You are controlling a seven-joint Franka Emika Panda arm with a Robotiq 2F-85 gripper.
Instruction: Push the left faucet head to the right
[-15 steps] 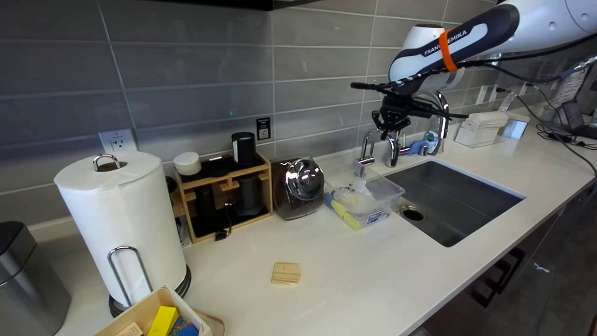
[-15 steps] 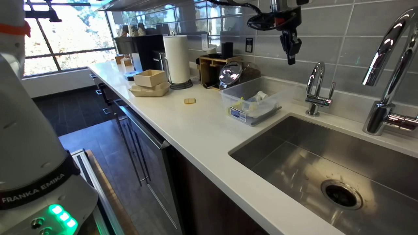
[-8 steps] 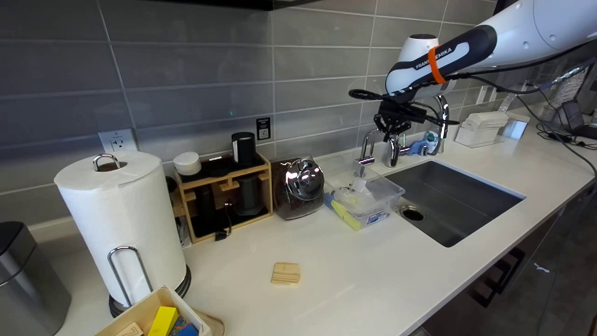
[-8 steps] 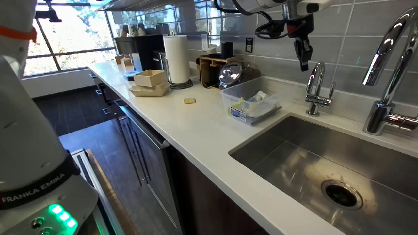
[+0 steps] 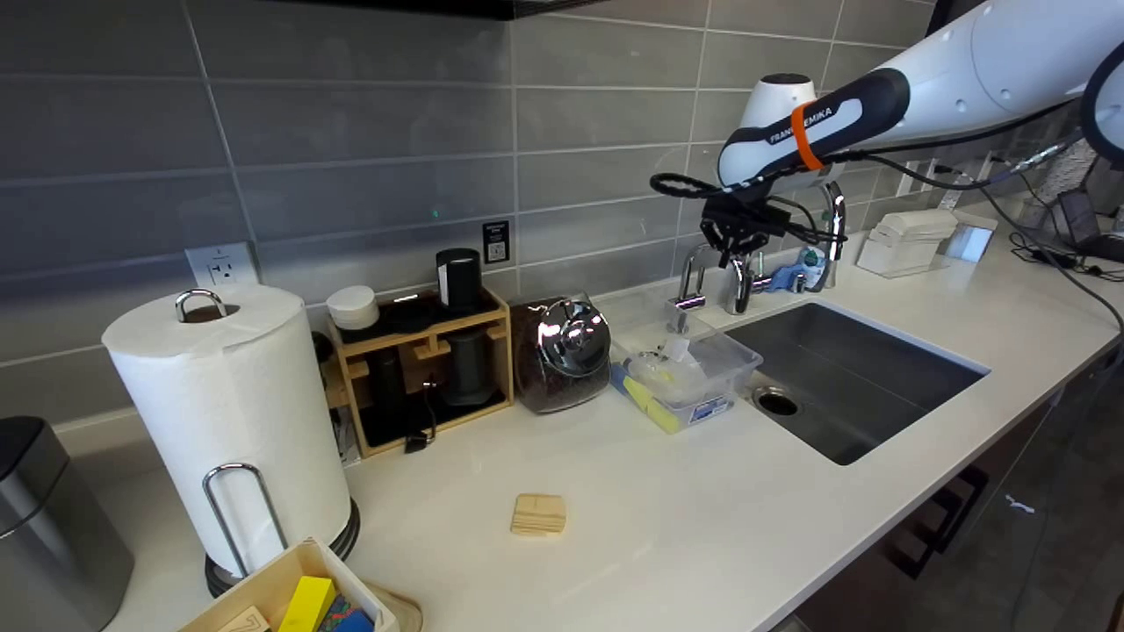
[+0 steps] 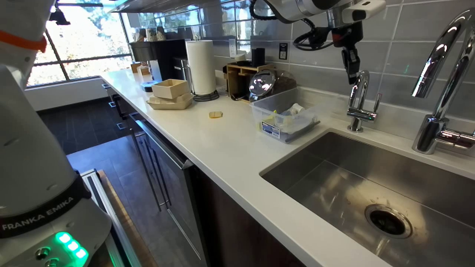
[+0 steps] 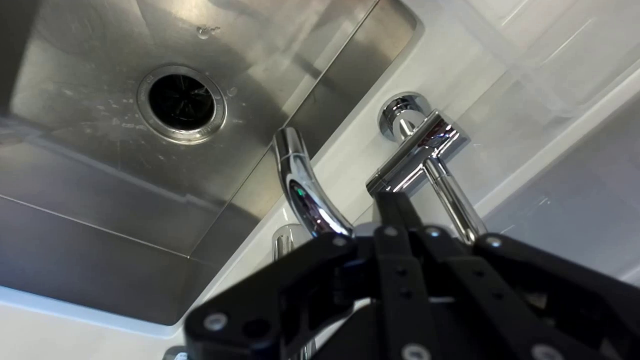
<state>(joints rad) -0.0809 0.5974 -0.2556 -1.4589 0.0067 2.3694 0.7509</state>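
the white counter (image 5: 650,535) carries a jar (image 5: 546,364) and clear bin (image 5: 725,386).

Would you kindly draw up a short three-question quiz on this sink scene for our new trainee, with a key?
1. True or false: in an exterior view, the short gooseneck faucet stands between the clear plastic bin and the tall faucet.
2. Multiple choice: what colour is the strap around the arm? (a) green (b) orange (c) blue
3. Fill the gap with "open" or "shut": in the wrist view, the gripper is ...

Key: 1. true; 2. b, orange; 3. shut.
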